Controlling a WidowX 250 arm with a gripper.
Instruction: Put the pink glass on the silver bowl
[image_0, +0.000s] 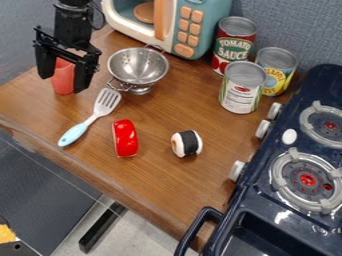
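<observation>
Find hand (65, 75) at view's upper L, open around pink glass (63, 86) by the look of it, w/ a finger to either side. Pointing down, w/ glass approx. upright betw. fingers & long axis roughly in line w/ them. On desk (153, 175) or just off it: can't tell. Next out, silver bowl (137, 64), to view's R of hand & glass, near but apart, open side up. So prob. grip & lift first, enough to clear the rim, then go R in view & lower, keeping upright. Risk: clipping bowl's edge & tipping it, prob. being light.

Count, working outward: 1 hand, 1 glass, 1 bowl, 1 spatula (93, 118) w/ blue handle, 1 toy microwave (190, 26) behind bowl, 1 curved red piece (125, 138), 1 sushi-like roll (189, 143) w/ black band, 3 cans (241, 91) grouped at R, 1 toy stove (257, 201) w/ 2 burners (307, 179).
</observation>
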